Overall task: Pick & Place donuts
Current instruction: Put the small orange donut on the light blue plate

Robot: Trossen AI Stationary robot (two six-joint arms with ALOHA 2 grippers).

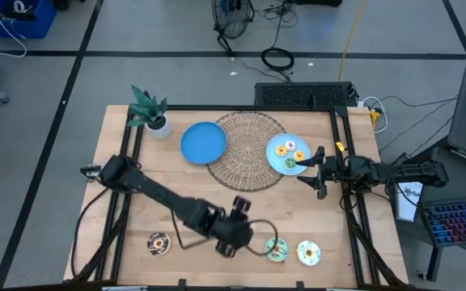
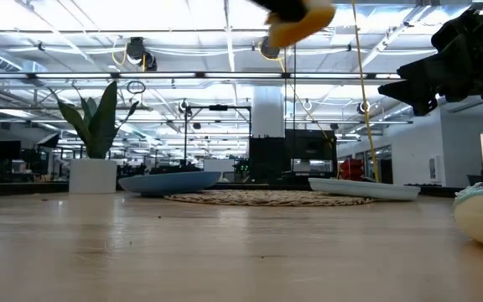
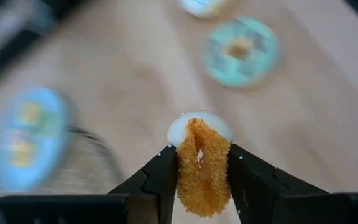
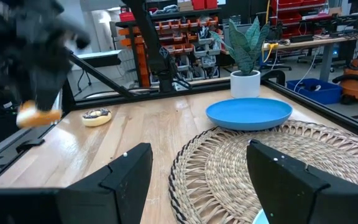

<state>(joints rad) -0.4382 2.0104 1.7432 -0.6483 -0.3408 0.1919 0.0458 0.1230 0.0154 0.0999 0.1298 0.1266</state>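
Note:
My left gripper hangs above the near middle of the table, shut on a golden-brown donut with a pale frosted face. That donut shows high in the low view. A green-frosted donut and a white one lie flat near the near edge, with a chocolate one farther left. Several tiny donuts sit on the right blue plate. My right gripper is open and hovers beside that plate, beyond the wicker mat's right edge. My left gripper pinches the golden-brown donut between its two fingers, one on each side of its outer rim, squeezing the ring narrow. Its crumbed flat face faces the camera. The fingers point down from above. The donut is lifted clear of the table.
An empty blue plate lies at the mat's left, beside a potted plant at the far left corner. The big wicker mat fills the far middle. Black frame rails run along the table's left and right sides. Bare wood lies between the mat and the near donuts.

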